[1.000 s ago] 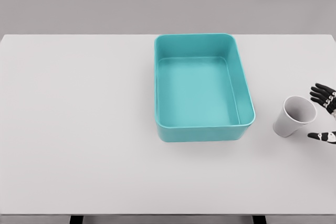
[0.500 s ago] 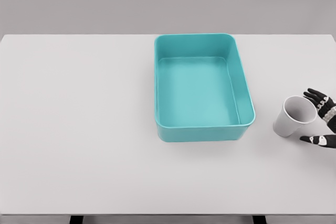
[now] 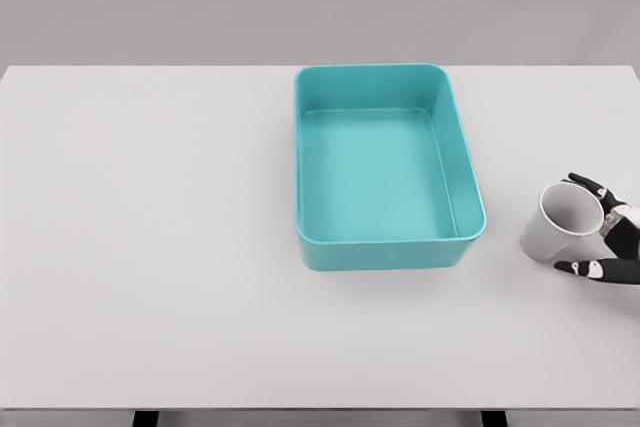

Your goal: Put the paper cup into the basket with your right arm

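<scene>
White table (image 3: 150, 247) is occupied centre-right by the teal basket (image 3: 470, 182); the paper cup (image 3: 560, 224) is seen tilted at right; it is bracketed by the right hand (image 3: 605, 237), fingers spread.

One paper cup (image 3: 560, 230) is showing on the desk (image 3: 150, 247), white and tilted with its mouth turned up and to the right. One basket (image 3: 385, 167) is sitting there too, a teal rectangular tub, holding nothing. One desk is carrying both of these. One robot hand (image 3: 606, 239) is coming in at the right edge, dark-fingered, and it is the only hand appearing in the head view. That is making two loose things on one desk.
</scene>
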